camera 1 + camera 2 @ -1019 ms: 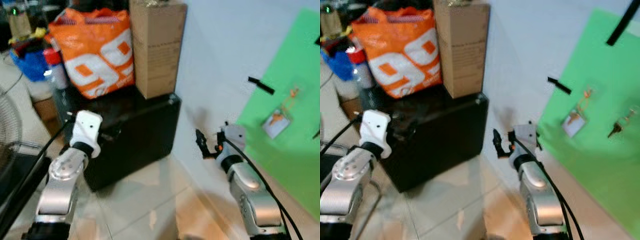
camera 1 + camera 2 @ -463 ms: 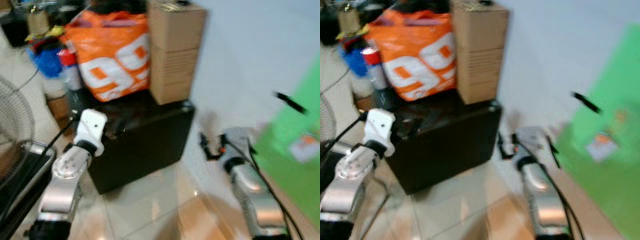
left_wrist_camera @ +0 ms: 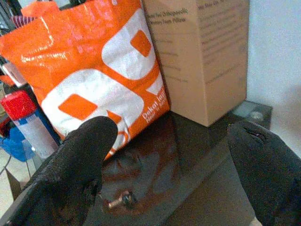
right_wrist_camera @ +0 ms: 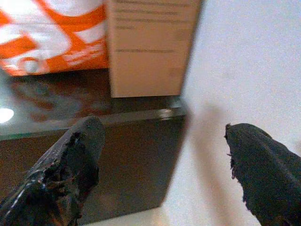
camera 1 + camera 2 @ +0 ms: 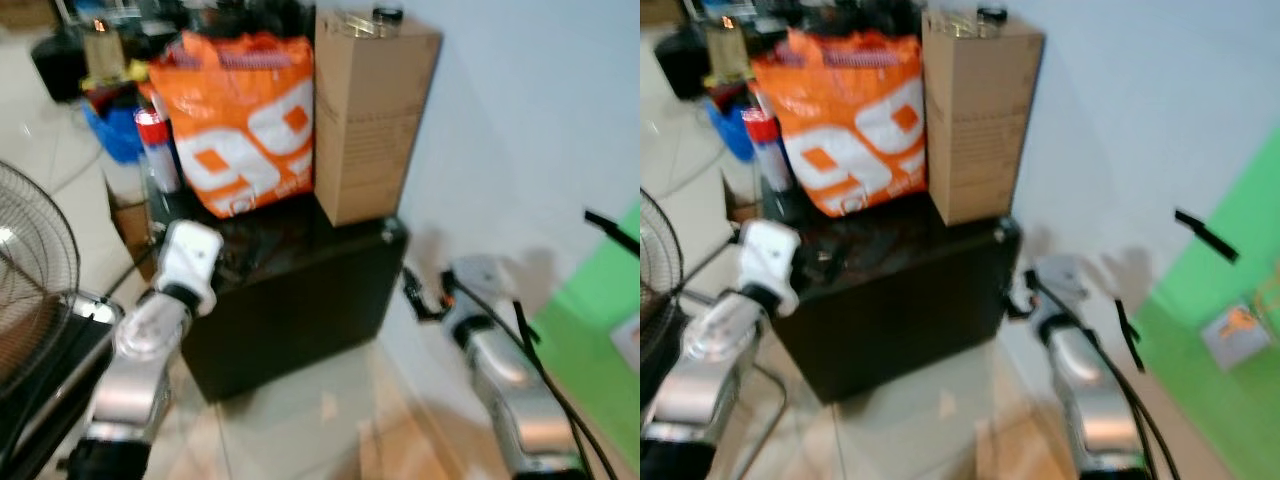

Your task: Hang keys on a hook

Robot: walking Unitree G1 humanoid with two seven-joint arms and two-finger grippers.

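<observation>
Two grippers, both empty. The left gripper (image 3: 171, 141) has its fingers spread wide over the glossy top of the black cabinet (image 5: 300, 300). The right gripper (image 4: 164, 136) is just as wide apart, low by the cabinet's right corner near the white wall (image 5: 520, 110).

Change since a second ago: the whole picture has shifted, so the camera has swung left and the things have not moved. The green sheet (image 5: 1230, 290) filled much of the right side and is now down to a strip at the right edge. The fan (image 5: 30, 280) at far left shows more. Both arms keep the same raised pose. The frame is less blurred than half a second ago.

Counts:
- one orange bag (image 5: 245, 120) on the cabinet
- one cardboard box (image 5: 370, 110), upright, just right of the bag and touching it
- one red-capped spray can (image 5: 160, 150), left of the bag
- one small key (image 3: 120, 201) lying on the cabinet top
- one black bar (image 5: 1205, 235) on the wall at the sheet's upper edge
- one white tag (image 5: 1232, 332) on an orange cord, hanging on the sheet at far right

The tag is too blurred to tell whether keys hang with it. It is well apart from both grippers.
</observation>
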